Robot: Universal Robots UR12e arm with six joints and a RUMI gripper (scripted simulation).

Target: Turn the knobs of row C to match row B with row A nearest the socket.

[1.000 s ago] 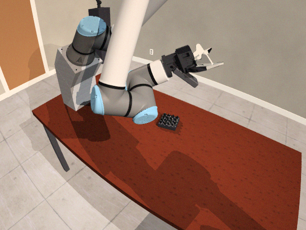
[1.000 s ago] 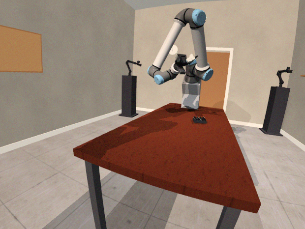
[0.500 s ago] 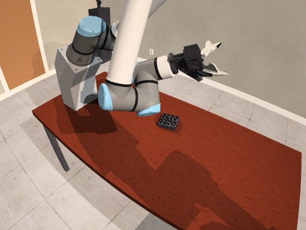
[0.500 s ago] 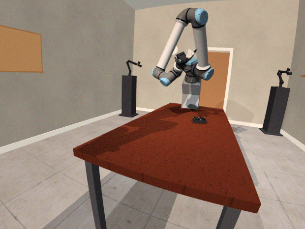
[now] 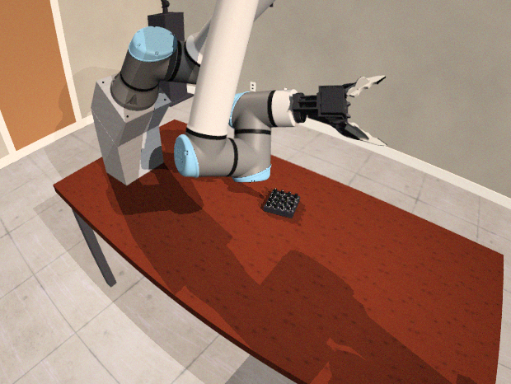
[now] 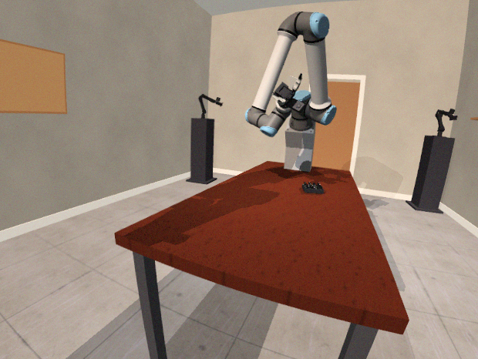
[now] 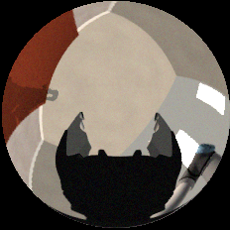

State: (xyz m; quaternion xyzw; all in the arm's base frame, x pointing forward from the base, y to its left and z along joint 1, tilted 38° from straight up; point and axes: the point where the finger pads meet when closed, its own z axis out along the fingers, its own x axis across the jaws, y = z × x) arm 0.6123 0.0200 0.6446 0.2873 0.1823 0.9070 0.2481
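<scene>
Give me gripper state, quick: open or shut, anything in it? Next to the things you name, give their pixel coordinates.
Gripper (image 5: 382,110) (image 7: 119,112): wide open, nothing between the jaws, clear of the knob box (image 5: 282,203) (image 6: 312,188).

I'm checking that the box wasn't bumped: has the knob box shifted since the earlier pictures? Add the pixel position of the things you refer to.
No. The knob box (image 5: 282,203) (image 6: 312,188) sits at the same spot relative to the table's (image 5: 392,247) (image 6: 270,239) edges in both views.
</scene>
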